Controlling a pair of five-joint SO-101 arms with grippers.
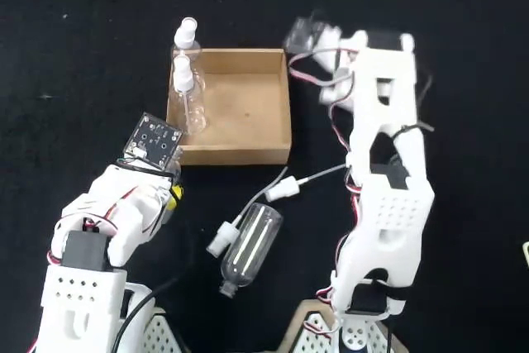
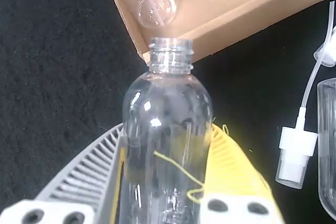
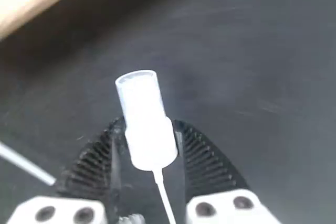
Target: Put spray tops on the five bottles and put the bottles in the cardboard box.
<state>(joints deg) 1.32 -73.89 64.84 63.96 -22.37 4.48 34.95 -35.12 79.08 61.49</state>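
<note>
My left gripper [image 2: 168, 129] is shut on a clear uncapped bottle [image 2: 168, 108], whose open neck points at the cardboard box's [image 2: 236, 9] near corner. In the high view this gripper [image 1: 169, 189] sits just in front of the box's [image 1: 248, 150] front left corner. My right gripper [image 3: 148, 127] is shut on a white spray top [image 3: 146, 119] with its thin tube trailing back between the fingers. From above, that gripper [image 1: 312, 39] hangs by the box's far right corner. Two capped bottles [image 1: 187, 93] stand along the box's left wall.
An uncapped bottle [image 1: 250, 245] lies on the black table in front of the box. Two loose spray tops [image 1: 223, 239] [image 1: 285, 189] with tubes lie beside it. The right arm [image 1: 384, 171] stretches along the table's right side.
</note>
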